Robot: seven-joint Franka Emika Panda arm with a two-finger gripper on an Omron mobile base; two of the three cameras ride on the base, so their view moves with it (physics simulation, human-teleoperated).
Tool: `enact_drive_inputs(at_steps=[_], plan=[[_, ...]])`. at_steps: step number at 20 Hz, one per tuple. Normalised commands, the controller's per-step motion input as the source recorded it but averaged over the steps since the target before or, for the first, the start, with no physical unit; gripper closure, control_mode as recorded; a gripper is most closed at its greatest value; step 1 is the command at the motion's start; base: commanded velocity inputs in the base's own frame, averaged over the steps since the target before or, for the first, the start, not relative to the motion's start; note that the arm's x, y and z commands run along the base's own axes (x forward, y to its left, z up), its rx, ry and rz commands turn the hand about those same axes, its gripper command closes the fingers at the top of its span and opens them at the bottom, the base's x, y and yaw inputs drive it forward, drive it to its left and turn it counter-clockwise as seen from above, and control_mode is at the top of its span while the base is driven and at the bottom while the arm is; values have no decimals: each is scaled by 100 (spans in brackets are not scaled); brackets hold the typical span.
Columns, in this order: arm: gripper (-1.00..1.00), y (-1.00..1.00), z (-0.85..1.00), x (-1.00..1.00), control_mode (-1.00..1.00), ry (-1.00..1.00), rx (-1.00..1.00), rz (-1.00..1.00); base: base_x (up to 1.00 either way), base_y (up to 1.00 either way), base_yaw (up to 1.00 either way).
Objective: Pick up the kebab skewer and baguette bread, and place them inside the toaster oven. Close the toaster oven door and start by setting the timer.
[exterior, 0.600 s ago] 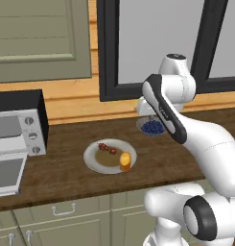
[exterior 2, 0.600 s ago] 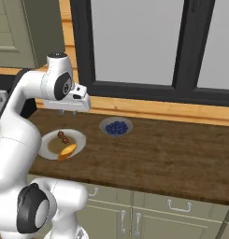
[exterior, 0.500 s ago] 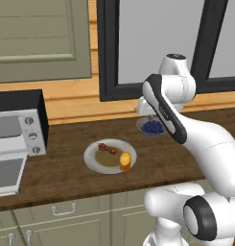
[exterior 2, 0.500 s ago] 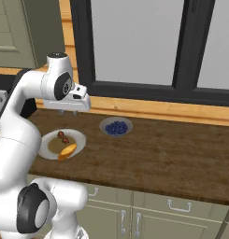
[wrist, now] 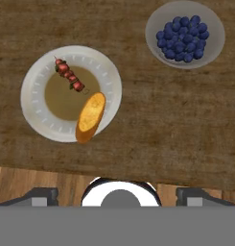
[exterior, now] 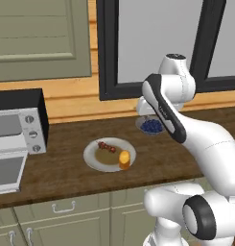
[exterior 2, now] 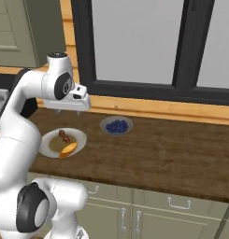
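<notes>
A: While we are hovering high over the counter, our gripper is standing released, fingers spread wide with nothing between them. Agreed?

B: Agreed, we are gripping nothing. In the hand view we are looking straight down, and the plate is lying below us, off toward the left fingertip side.

A: We are seeing the kebab skewer resting on the plate's brown centre, tilted, farther from our fingertips than the bread.

B: And the baguette bread is lying just beside the skewer's near end, reaching to the plate rim nearest us. We cannot tell whether the two are touching.

A: Logging both as well apart from our fingers. The berry bowl is sitting beyond us toward the right fingertip side, apart from the plate.

B: From the left base view, we are marking the gripper up above the berry bowl, with the plate lower and to its left.

A: The toaster oven is standing far off to the gripper's left in that view, with the toaster oven door dropped open, lying flat.

B: From the right base view, the gripper is hanging above the plate and short of the berry bowl.
</notes>
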Motion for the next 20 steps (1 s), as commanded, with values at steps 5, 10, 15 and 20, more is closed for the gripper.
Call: enact_drive_inputs(at_steps=[5, 10, 15, 20], plan=[[-100, 0, 0, 0, 100, 0, 0, 0, -30, 44, 0], [-100, 0, 0, 0, 100, 0, 0, 0, 0, 68, 0], [-100, 0, 0, 0, 100, 0, 0, 0, 10, 45, 0], [-100, 0, 0, 0, 100, 0, 0, 0, 32, 50, 0]])
